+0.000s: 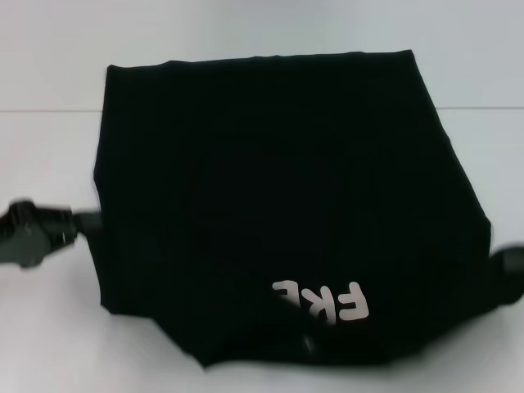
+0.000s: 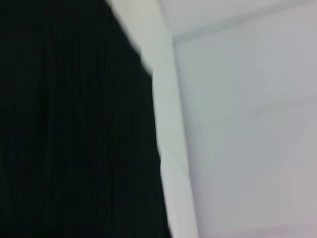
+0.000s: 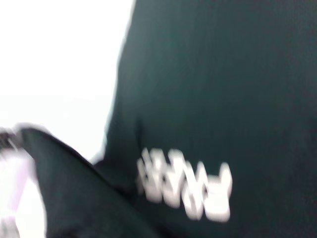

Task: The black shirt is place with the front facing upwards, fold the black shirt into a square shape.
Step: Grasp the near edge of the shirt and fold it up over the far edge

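Note:
The black shirt lies on the white table, folded into a rough wide block. Part of its off-white lettering shows near the front edge. My left gripper is at the shirt's left edge, with its arm reaching in from the left. My right gripper is at the shirt's right edge, mostly out of frame. The left wrist view shows black cloth beside bare table. The right wrist view shows the shirt, its lettering, and a raised fold of cloth.
A seam line crosses the table behind the shirt. Bare white table lies to the far side and to both sides of the shirt.

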### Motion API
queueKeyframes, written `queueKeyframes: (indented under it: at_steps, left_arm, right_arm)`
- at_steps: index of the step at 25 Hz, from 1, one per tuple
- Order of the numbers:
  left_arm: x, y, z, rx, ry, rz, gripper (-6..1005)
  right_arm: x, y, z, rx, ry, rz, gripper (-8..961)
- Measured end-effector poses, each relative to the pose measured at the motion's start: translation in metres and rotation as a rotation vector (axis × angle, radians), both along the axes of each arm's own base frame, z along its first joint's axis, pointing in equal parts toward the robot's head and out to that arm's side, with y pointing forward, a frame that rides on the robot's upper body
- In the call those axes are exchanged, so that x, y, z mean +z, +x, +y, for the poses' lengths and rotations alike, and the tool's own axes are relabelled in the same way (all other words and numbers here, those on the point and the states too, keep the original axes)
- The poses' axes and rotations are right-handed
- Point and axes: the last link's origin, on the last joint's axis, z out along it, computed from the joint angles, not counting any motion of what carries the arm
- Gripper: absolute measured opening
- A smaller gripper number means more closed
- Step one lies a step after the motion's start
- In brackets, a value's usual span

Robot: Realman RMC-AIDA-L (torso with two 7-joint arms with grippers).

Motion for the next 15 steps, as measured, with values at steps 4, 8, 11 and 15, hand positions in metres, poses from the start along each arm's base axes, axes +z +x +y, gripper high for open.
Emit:
queueKeyframes:
  at_steps: [4, 8, 11, 15]
  left_arm:
    - [-0.001, 0.000, 0.018, 0.046, 0.143, -0.034, 24]
    - [-0.014, -0.001, 0.033, 0.098, 0.276, -0.038, 25]
    - [-0.028, -0.001, 0.042, 0.132, 0.340, -0.008, 26]
    - [-0.040, 0.001, 0.052, 0.147, 0.403, 0.012, 27]
  right_arm:
    - [0.009, 0.008, 0.011, -0.063, 0.195, 0.106, 38]
    - [-0.010, 0.016, 0.023, -0.120, 0.348, 0.146, 41]
    - [-0.033, 0.020, 0.031, -0.152, 0.466, 0.171, 42]
    - [-0.054, 0.018, 0.041, -0.168, 0.545, 0.154, 44]
